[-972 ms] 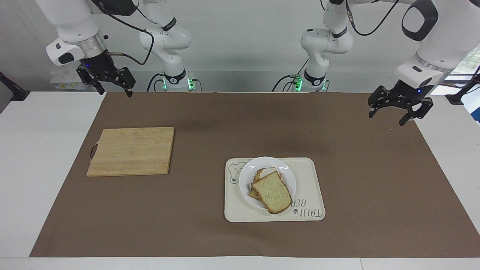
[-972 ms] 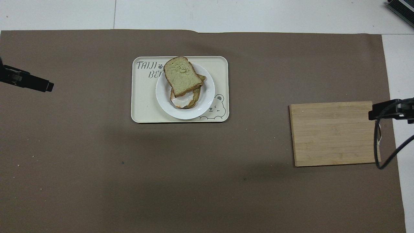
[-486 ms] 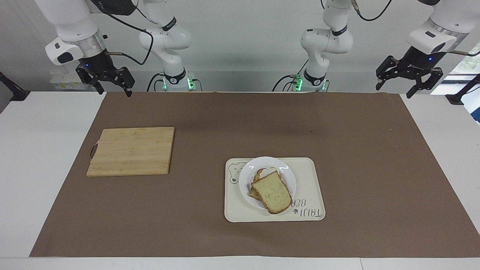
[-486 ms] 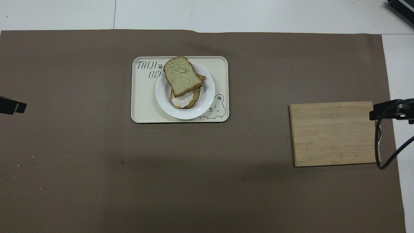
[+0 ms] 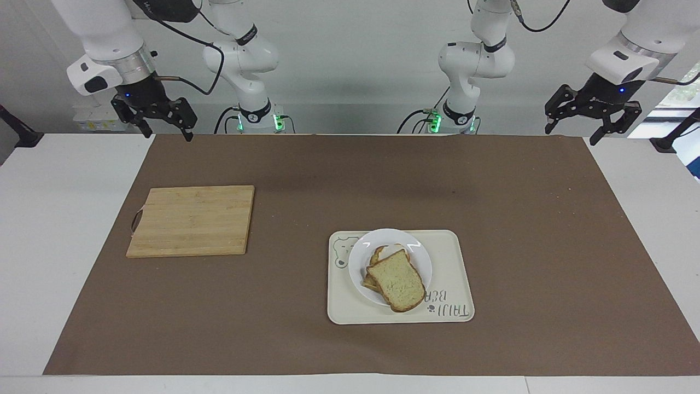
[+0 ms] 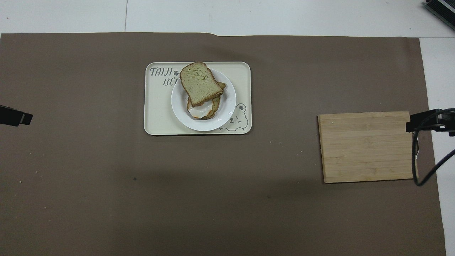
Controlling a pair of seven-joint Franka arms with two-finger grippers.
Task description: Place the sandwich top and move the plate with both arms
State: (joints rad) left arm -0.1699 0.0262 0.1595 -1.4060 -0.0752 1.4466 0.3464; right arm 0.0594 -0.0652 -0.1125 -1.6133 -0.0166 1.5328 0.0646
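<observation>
sandwich top (image 5: 396,280): lies skewed on the egg slice (image 6: 202,109), overhanging the plate rim toward 6 o'clock in the facing view.
plate (image 5: 418,255): sits on the bear tray (image 5: 454,262), mid-worktop (image 5: 60,230); judged delivered.
left claw (image 5: 592,115): raised at 2 o'clock, fingers wide, empty, parked clear.
right claw (image 5: 157,119): raised at 10 o'clock, wide, empty; cutting board (image 5: 191,220) bare.

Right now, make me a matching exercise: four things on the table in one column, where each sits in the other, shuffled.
Things:
1. sandwich top
2. plate
3. tray
4. cutting board

Places:
A. on the brown mat, toward the right arm's end
B. on the tray
C. on the egg-topped slice
D. on the brown mat, under the plate

Pairs: 1-C, 2-B, 3-D, 4-A
</observation>
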